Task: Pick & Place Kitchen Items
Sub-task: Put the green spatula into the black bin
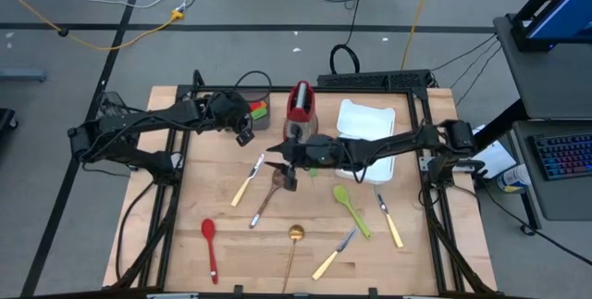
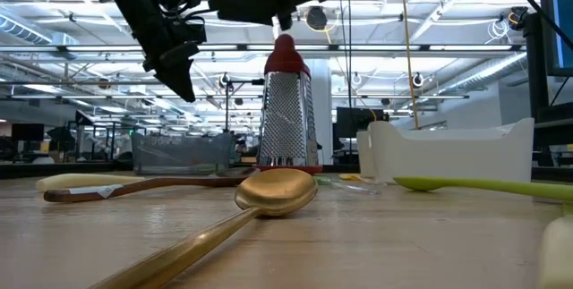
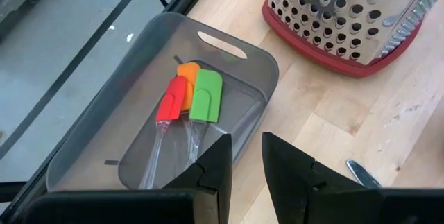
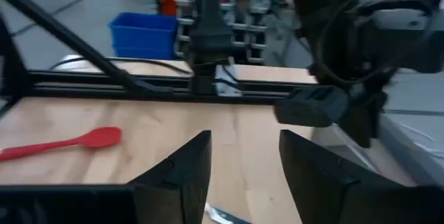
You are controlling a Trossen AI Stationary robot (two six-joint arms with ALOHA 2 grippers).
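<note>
Centrally, the upright grater serves as landmark on the wooden table.

Open room: bare wood toward the front-left corner, broken only by the red spoon, its handle running toward the front edge; bare wood also between the utensils in front of the grater.

Utensils in front of the grater:
- yellow-handled knife, diagonal;
- wooden spoon, diagonal;
- gold spoon, bowl toward the grater, long axis front-to-back;
- green spoon, diagonal, right of these.

Bin left of the grater: red, orange and green spatulas lying inside, side by side.

Right gripper: fingers parted, nothing between them, just in front of the grater, above the wooden spoon's head.

Left gripper: fingers slightly apart, empty, above the table beside the bin's rim.
</note>
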